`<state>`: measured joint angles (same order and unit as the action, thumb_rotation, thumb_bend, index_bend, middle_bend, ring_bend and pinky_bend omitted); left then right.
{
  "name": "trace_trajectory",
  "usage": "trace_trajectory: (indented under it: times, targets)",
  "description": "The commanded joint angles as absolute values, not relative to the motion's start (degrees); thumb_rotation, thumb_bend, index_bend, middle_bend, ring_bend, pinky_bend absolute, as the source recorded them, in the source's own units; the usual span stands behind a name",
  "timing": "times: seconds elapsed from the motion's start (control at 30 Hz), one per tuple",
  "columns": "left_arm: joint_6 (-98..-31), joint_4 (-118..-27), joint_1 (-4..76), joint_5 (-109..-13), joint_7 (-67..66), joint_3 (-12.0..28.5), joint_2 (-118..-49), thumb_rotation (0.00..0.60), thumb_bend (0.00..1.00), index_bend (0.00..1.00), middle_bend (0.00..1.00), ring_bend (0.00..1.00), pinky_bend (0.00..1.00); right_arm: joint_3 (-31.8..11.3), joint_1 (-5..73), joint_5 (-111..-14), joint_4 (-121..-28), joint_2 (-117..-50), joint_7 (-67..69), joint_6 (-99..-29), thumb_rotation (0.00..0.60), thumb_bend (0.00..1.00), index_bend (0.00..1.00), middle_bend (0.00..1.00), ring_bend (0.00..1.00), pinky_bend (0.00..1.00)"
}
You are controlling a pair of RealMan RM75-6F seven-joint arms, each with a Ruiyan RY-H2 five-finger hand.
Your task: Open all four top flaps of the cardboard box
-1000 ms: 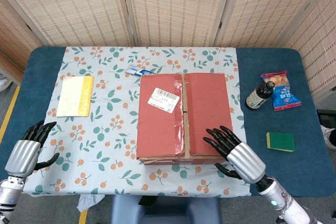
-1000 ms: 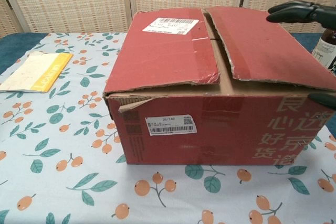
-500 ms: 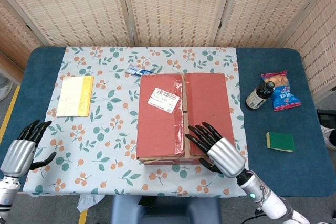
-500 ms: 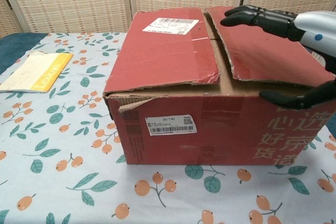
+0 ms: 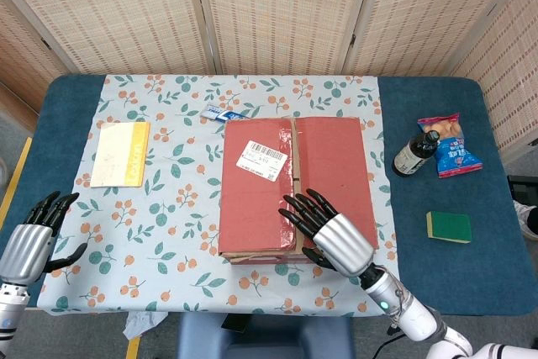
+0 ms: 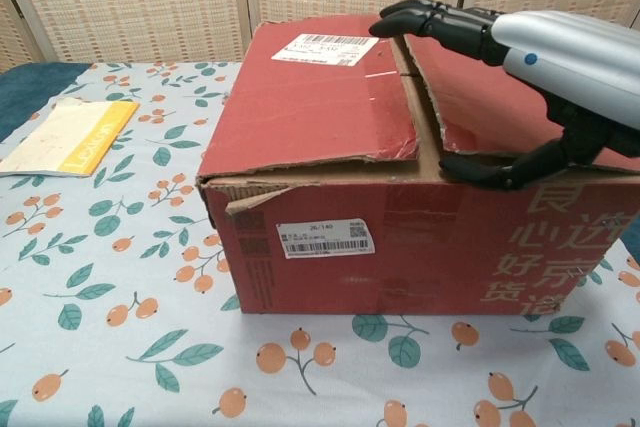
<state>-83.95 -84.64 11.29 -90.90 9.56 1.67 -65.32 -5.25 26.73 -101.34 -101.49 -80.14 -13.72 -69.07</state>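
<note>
The box (image 5: 292, 184) sits mid-table on the floral cloth (image 5: 168, 174), red top up, both top flaps lying nearly flat, with a gap along the centre seam. The right hand (image 5: 324, 229) hangs over the box's near right part, fingers spread and pointing toward the seam, holding nothing. In the chest view its fingers (image 6: 440, 22) reach above the right flap (image 6: 500, 87) near the seam, and the thumb (image 6: 490, 169) lies at that flap's torn near edge; whether it touches cannot be told. The left hand (image 5: 32, 237) hovers at the table's near left corner, well apart from the box, fingers apart and empty. A yellow booklet (image 5: 120, 153) lies left of the box; a bottle (image 5: 414, 153), snack bag (image 5: 452, 146) and sponge (image 5: 448, 226) lie to its right.
</note>
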Motion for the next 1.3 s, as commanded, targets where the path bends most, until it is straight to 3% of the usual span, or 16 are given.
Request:
trace_trajectory:
  times: [0.03,0.77,1.3]
  targets:
    - [-84.12,-84.66,11.19,-90.87,9.81,1.67,-65.19,0.6,0.33,0.0,0.17,0.06,0.16,-5.63,27.26,-100.9,-101.45,-80.9,-14.6,-68.81,0.6,0.41,0.0,0.0,0.0,0.0]
    - [-83.9,-84.59,11.22,-90.78,9.17,1.58,-65.23,0.6,0.33,0.0,0.17,0.06,0.16,-6.12,26.46,-100.62,-104.7,-79.29,-18.67,-74.12,0.6,0.41,0.0,0.0,0.0,0.0]
    - [-85.24,-85.67,10.8,-92.09,4.86,1.21,-65.9,0.6,0.33,0.0,0.17,0.06,0.16,-3.68,14.88,-104.23,-107.24,-67.35,-14.61,-92.5,0.6,0.41,0.0,0.0,0.0,0.0]
